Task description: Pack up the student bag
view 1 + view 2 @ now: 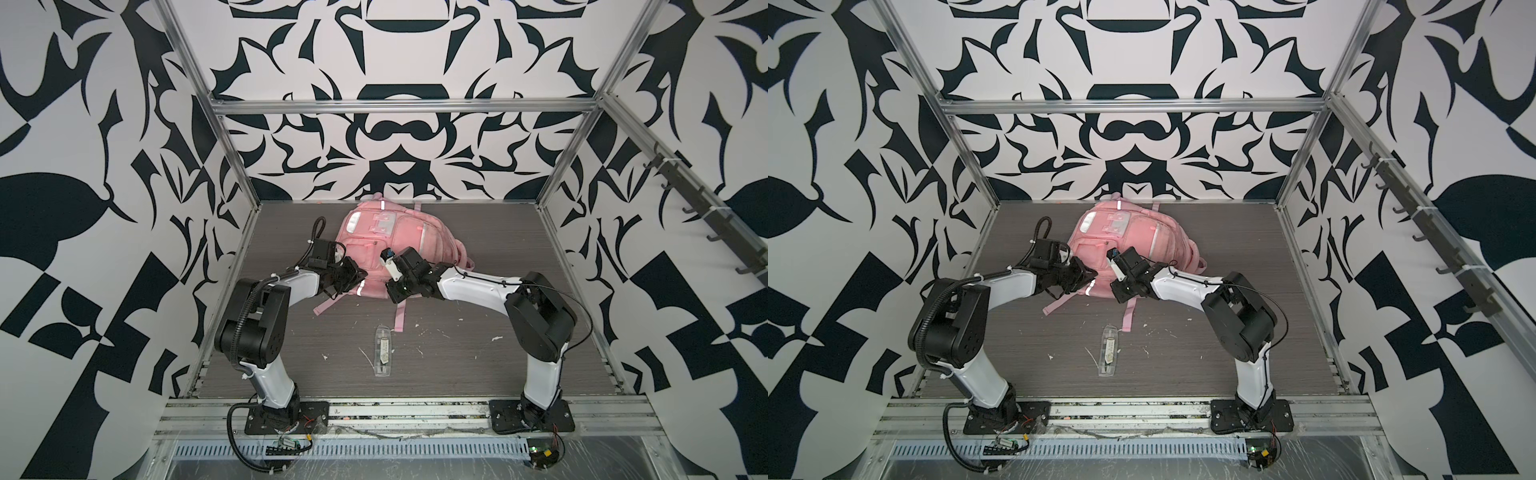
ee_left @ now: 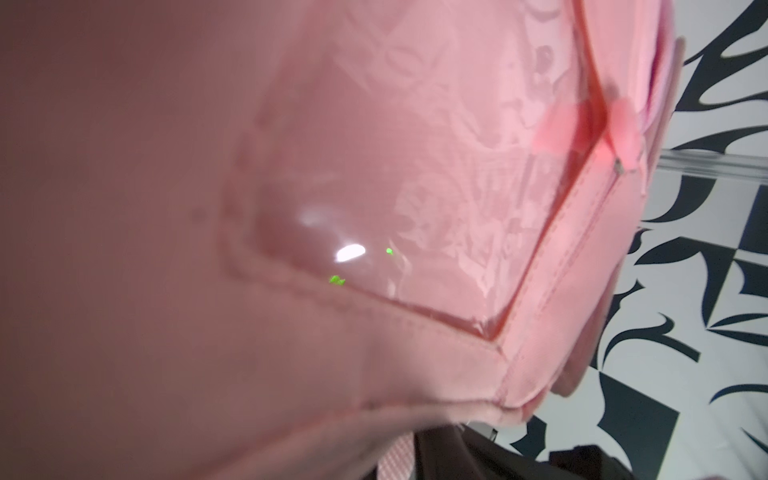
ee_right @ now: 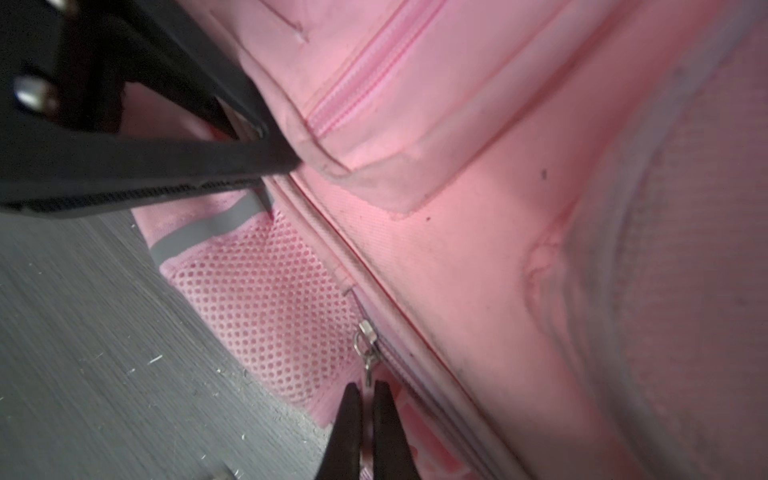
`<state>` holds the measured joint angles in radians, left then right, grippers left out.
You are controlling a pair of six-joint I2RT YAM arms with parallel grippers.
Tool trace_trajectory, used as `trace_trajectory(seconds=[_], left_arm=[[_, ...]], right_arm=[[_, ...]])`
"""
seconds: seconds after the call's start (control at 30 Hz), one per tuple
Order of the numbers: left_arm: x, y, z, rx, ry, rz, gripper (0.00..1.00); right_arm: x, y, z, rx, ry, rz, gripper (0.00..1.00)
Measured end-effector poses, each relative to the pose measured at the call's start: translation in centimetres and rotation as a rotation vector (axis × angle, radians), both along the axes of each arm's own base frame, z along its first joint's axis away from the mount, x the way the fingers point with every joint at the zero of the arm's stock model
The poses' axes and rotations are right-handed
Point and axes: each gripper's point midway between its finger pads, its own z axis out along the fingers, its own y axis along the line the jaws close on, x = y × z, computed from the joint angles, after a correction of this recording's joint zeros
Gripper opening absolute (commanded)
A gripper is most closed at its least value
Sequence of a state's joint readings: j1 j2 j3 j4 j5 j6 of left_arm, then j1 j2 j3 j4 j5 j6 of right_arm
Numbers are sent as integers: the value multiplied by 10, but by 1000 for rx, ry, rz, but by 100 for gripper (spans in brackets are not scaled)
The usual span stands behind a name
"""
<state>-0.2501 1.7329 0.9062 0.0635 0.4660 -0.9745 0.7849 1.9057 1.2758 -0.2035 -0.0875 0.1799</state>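
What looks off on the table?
White flecks litter the tabletop around the clear plastic case, loose debris on a work surface. The pink backpack lies front-up, straps splayed toward the front edge. Nothing else stands out.

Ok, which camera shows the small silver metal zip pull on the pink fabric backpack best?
Right wrist view: the small silver metal zip pull is close and sharp, its tab in the right gripper's shut jaws, on the pink fabric backpack. In both top views the right arm hides it; the left wrist view shows only the clear panel.
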Motion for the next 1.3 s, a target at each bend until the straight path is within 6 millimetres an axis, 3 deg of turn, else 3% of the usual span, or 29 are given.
trace_trajectory(seconds=[0.3,0.47,0.67,0.87,1.0,1.17,1.23,1.3], left_arm=[[9,17,1,-4,-3,36,4],[11,23,1,-5,-3,47,4],[13,31,2,-16,-3,59,4],[13,32,2,-19,-2,59,5],[16,32,0,-20,3,59,11],[29,33,-1,-15,-2,65,22],[38,34,-1,-7,-12,72,33],[44,34,1,-3,-22,76,52]], right_arm=[[-10,-9,0,-23,27,5,0],[-17,-25,-4,-39,47,-17,0],[-21,-60,-3,-53,70,-75,0],[-10,-113,3,-35,98,-216,0],[-3,-127,5,-21,105,-273,0],[-8,-118,0,-28,118,-265,0],[-11,-110,-3,-37,121,-249,0],[-14,-103,-5,-48,123,-235,0]])
